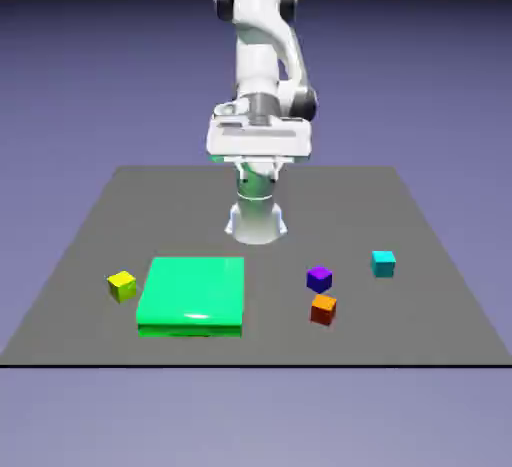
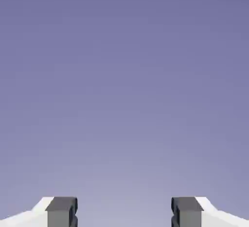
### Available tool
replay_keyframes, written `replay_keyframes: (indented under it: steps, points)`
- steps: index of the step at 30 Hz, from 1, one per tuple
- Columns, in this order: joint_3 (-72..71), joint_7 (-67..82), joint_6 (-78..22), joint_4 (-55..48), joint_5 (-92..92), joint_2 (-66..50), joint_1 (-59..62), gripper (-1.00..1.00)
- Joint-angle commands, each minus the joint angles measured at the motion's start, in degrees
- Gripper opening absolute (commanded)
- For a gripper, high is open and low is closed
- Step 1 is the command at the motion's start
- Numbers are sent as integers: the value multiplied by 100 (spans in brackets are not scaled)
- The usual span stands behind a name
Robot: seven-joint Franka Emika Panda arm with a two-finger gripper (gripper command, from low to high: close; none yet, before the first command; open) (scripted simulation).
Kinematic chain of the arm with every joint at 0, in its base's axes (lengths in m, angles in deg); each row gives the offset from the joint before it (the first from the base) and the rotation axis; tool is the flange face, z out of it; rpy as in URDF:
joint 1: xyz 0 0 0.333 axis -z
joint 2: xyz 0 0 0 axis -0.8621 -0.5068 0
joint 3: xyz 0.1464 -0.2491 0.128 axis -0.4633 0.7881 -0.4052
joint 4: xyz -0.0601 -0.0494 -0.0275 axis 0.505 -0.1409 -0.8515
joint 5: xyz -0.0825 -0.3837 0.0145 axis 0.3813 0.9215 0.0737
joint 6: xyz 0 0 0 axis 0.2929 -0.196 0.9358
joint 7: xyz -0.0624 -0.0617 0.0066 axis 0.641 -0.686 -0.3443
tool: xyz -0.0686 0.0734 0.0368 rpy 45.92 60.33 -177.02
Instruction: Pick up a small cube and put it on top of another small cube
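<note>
The small cyan cube (image 1: 383, 263) sits on the grey table at the exterior view's right. The small yellow cube (image 1: 122, 285) rests at the exterior view's left, just beside the green slab. My gripper (image 2: 124, 212) is open: in the hand view its two grey fingertips (image 2: 62, 211) stand wide apart with only the blue-violet backdrop between them. In the exterior view the white hand (image 1: 258, 141) hangs high over the table's far middle, well away from both cubes. Nothing is held.
A flat green slab (image 1: 192, 295) lies left of centre. A purple cube (image 1: 319, 278) and an orange cube (image 1: 322, 309) sit close together between the slab and the cyan cube. The grey table (image 1: 400, 205) ends just in front of them.
</note>
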Motion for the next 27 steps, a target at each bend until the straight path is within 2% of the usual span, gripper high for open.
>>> replay_keyframes:
  steps: [1, 27]
  points:
    - [-138, -24, -225, -120, 115, -208, -60, 0]
    - [-3722, -643, -6080, -3243, 3089, -5607, -1622, 0]
